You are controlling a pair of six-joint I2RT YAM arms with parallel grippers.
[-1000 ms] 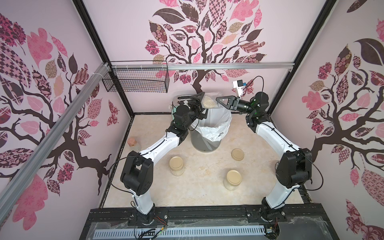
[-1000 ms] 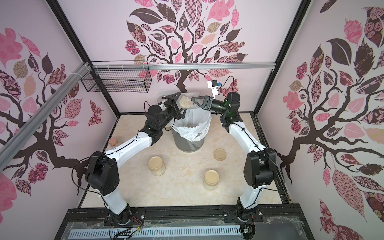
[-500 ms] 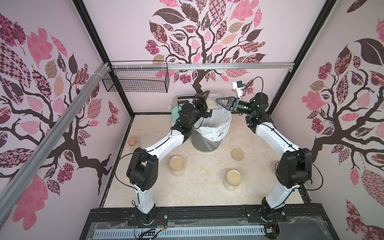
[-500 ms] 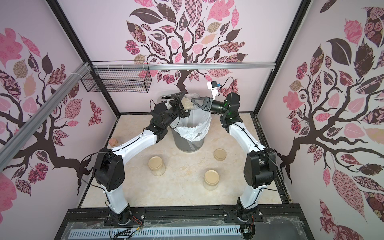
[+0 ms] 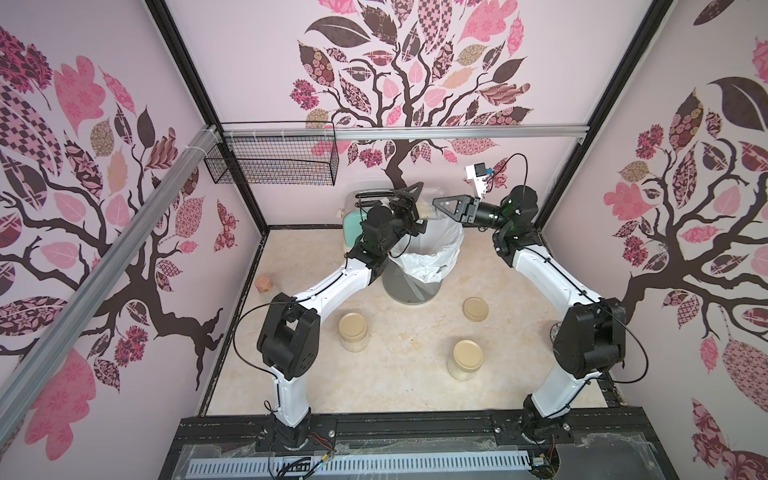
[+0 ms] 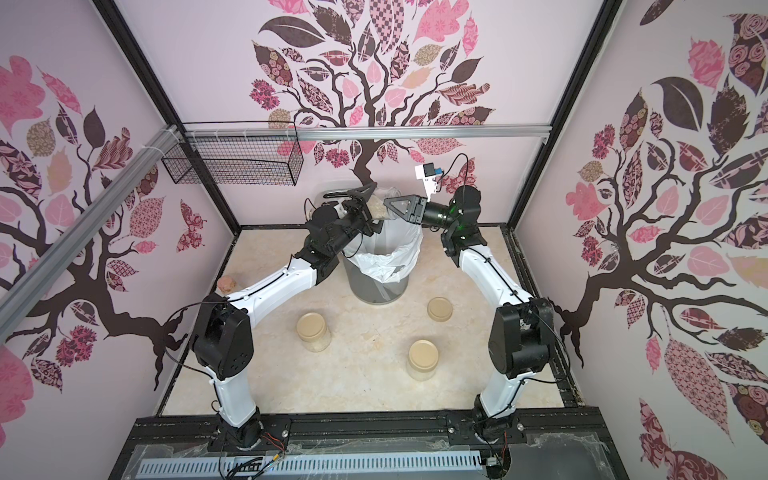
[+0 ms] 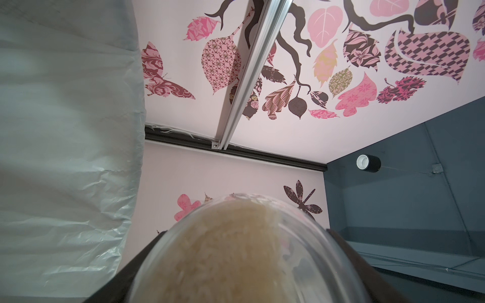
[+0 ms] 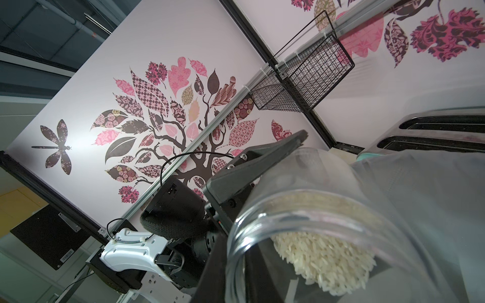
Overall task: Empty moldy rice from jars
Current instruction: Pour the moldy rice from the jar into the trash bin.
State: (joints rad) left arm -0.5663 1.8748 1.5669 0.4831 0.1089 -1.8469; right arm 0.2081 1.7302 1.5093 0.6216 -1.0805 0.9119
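Observation:
My left gripper [image 5: 419,207] [image 6: 369,204] is shut on an open, lidless glass jar [image 5: 430,209] [image 6: 380,209], held tilted above the bin's back rim. Moldy rice [image 7: 236,251] fills the jar seen between the fingers in the left wrist view. The right wrist view looks into the jar's mouth [image 8: 301,228], where the rice [image 8: 322,259] lies inside. My right gripper [image 5: 438,203] [image 6: 390,203] is shut on the jar's rim; its tip is right at the jar's mouth. Two lidded jars [image 5: 353,332] [image 5: 465,359] stand on the table. A loose beige lid [image 5: 475,308] lies flat.
A grey bin [image 5: 409,289] lined with a white bag [image 5: 430,257] stands at the middle back. Behind it is a mint toaster [image 5: 352,218]. A small cork-topped bottle [image 5: 263,284] sits at the left wall, and a wire basket [image 5: 274,162] hangs above.
My left arm has swung its elbow inward and turned its wrist, moving its open fingers further over the jar and closing on it. The right arm has stayed still.

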